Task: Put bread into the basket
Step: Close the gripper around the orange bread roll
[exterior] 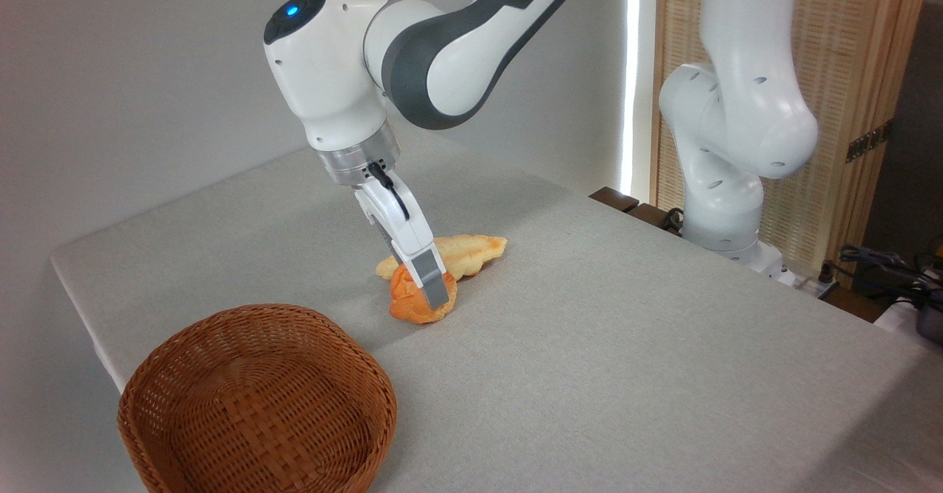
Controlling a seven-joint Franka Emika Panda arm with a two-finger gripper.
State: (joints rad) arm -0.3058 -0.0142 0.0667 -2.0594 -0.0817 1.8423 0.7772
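Where the grey table (626, 331) runs toward its middle, the bread (412, 303) sits on the cloth, touching the pale pastry (471, 251) behind it. Gripper (431, 294) tilted down, fingers straddling the bun; near finger (433, 281) against its side; whether it pinches, cannot tell. Basket (258, 404) near-left, well apart.

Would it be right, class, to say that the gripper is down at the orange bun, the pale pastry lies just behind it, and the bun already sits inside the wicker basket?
Not quite. The camera view shows the basket empty; the bun is on the table, outside it. The rest holds: the gripper is down at the bun and the pastry lies just behind it.
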